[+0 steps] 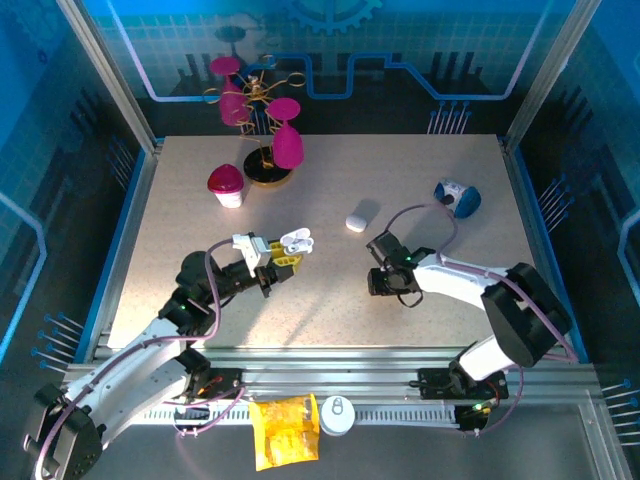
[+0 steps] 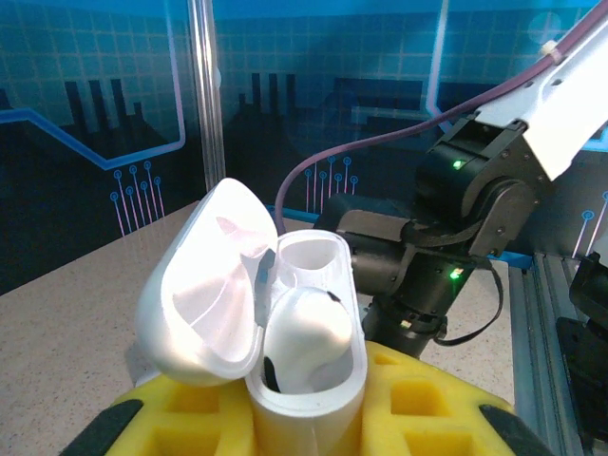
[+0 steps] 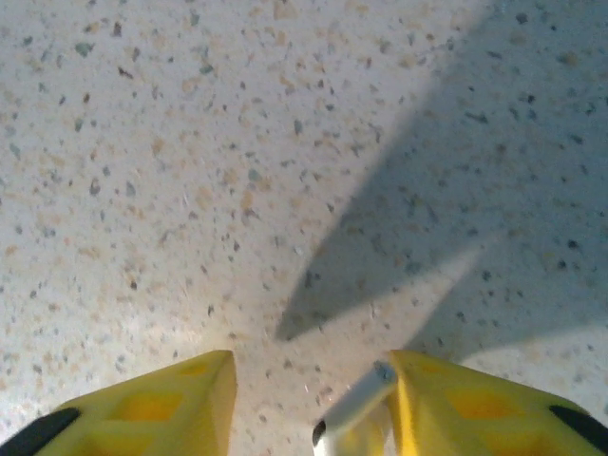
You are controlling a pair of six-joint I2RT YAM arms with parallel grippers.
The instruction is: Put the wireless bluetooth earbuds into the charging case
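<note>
My left gripper (image 1: 283,257) pinches the open charging case (image 2: 306,407); right gripper (image 3: 312,375) spread, earbud stem (image 3: 353,407) at lower right: I'd pinch it squarely, then align with the empty socket (image 2: 309,256).

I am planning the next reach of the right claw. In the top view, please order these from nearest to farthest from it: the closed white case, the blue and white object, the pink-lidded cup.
From the right claw:
1. closed white case, just beyond it, slightly left.
2. blue and white object, at the far right.
3. pink-lidded cup, at the far left.
</note>
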